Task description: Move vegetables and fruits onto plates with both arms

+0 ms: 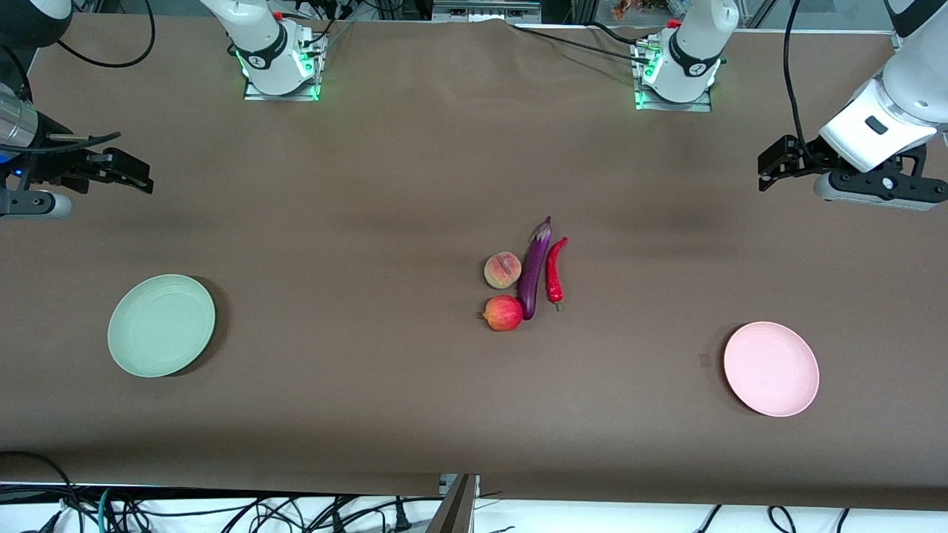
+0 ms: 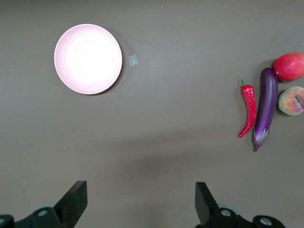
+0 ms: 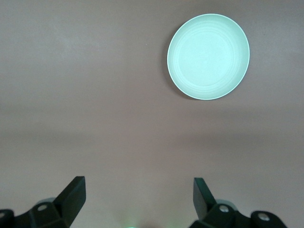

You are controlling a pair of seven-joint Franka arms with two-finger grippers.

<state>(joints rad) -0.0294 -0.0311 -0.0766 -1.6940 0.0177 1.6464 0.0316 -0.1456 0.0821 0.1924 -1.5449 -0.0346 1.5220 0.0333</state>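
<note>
No writing is being shown. In the front view, eggplant [image 1: 535,268], chili [image 1: 555,269], peach [image 1: 503,269] and pomegranate [image 1: 503,312] are clustered mid-table, between green plate [image 1: 161,325] and pink plate [image 1: 771,368]. In the wrist views, left gripper [image 2: 141,202] and right gripper [image 3: 139,199] are being held spread wide and empty above bare table.

The table [image 1: 415,385] wears a brown matt covering, cloth-like, with faint creases. The pale green plate [image 1: 161,326] and the pale pink plate [image 1: 771,369] look matt, the green one faintly ringed. The eggplant [image 1: 535,268] is smooth and glossy, as is the chili pepper [image 1: 554,271]. The peach [image 1: 503,269] looks dull and fuzzy; the pomegranate-like fruit [image 1: 503,312] has a soft sheen.
</note>
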